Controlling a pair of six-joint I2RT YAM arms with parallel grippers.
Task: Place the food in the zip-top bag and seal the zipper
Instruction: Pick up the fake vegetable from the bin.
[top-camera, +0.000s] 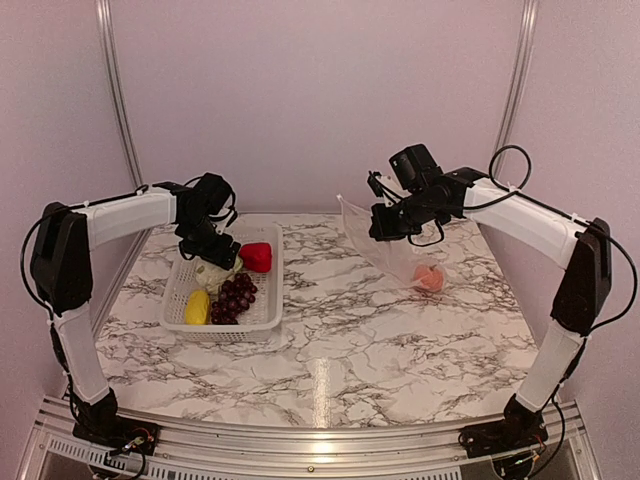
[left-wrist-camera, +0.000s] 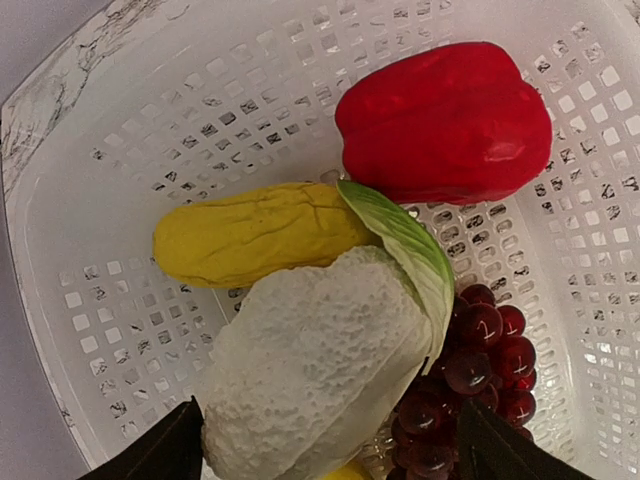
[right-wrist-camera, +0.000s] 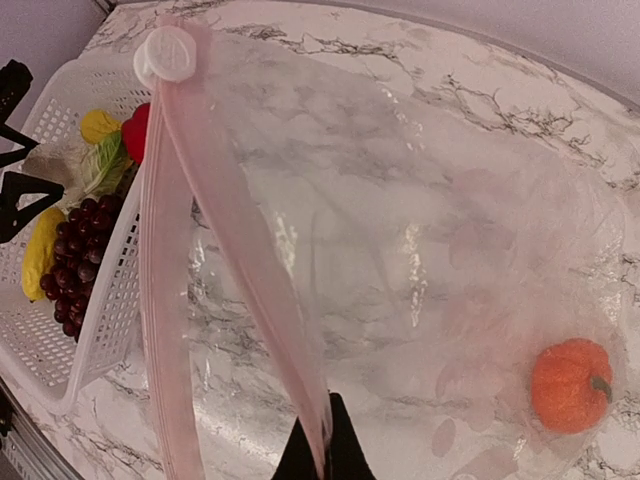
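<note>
My left hand (left-wrist-camera: 335, 455), wide open, straddles the pale cabbage (left-wrist-camera: 310, 380), which may squirt aside on closing; my right hand (right-wrist-camera: 322, 455), closed, pinches the bag (right-wrist-camera: 430, 240) by its zipper (right-wrist-camera: 235, 270), which could sag.

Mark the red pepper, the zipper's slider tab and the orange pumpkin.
red pepper (left-wrist-camera: 445, 120), left wrist view, middle of its body.
slider tab (right-wrist-camera: 167, 55), right wrist view, centre of the white disc.
orange pumpkin (right-wrist-camera: 568, 385), right wrist view, middle of its body.

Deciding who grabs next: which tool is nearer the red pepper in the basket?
Left. The left tool hovers open over the basket, just beside the red pepper; the right tool is across the table, shut on the zipper of the zip-top bag.
</note>
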